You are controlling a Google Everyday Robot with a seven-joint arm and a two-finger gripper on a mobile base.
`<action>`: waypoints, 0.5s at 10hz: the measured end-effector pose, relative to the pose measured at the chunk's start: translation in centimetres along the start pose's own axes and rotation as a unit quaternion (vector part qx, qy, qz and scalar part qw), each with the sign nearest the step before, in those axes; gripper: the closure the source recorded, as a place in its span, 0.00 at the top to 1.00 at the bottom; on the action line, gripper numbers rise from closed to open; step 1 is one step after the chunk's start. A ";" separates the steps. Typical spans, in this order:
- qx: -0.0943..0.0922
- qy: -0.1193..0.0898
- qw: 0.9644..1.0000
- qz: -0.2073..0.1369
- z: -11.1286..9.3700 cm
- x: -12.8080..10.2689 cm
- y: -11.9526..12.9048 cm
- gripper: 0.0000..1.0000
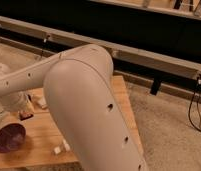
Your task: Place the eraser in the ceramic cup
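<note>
My white arm (84, 105) fills the middle of the camera view and reaches left over the wooden table (121, 100). The gripper (21, 111) is at the far left, raised over the table, just above and to the right of the bowl. A small dark piece with a reddish edge (26, 115) shows right at the gripper; it may be the eraser, but I cannot tell whether it is held. The white ceramic cup is hidden, likely behind the arm.
A wide dark purple bowl (8, 138) sits at the table's left front. A whitish block (41, 103) lies just right of the gripper. Small white pieces (61, 147) lie near the front edge. A dark wall with a metal rail (159, 60) runs behind.
</note>
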 end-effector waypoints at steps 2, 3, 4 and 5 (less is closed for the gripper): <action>0.008 0.001 1.000 -0.004 0.1 -1.6 0.2 0.00; 0.008 0.001 1.000 -0.006 0.2 -2.4 0.5 0.00; 0.007 -0.004 1.000 -0.009 0.4 -4.0 1.3 0.00; 0.009 -0.009 1.000 -0.012 0.6 -5.2 1.8 0.00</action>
